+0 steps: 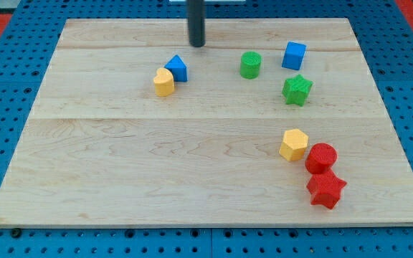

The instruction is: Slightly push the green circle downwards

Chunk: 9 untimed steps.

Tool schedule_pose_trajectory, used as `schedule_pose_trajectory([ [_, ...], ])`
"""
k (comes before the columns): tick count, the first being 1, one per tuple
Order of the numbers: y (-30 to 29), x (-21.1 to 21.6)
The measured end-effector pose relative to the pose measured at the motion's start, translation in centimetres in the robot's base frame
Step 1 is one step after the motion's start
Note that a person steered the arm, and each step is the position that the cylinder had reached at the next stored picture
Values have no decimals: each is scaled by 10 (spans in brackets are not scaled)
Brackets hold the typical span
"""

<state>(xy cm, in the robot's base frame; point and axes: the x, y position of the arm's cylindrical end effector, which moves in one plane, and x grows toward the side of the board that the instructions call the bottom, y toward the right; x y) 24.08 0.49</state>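
Note:
The green circle point(250, 64) stands on the wooden board point(120, 158) near the view's top, right of the middle. My tip point(196, 44) is at the view's top, to the upper left of the green circle and well apart from it. A green star point(297, 89) lies down and to the right of the circle. A blue cube point(294, 55) sits to the circle's right.
A blue triangle block point(177, 68) touches a yellow block point(163, 82) below and left of my tip. A yellow hexagon point(293, 144), a red circle point(320, 158) and a red star point(325, 189) cluster at the lower right.

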Motion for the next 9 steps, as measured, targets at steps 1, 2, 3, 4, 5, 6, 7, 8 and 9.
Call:
schedule_pose_trajectory([
  [1,61,-9],
  [2,68,34],
  [3,87,47],
  [4,94,45],
  [5,98,45],
  [6,95,62],
  [7,95,68],
  [8,94,70],
  [9,94,71],
])
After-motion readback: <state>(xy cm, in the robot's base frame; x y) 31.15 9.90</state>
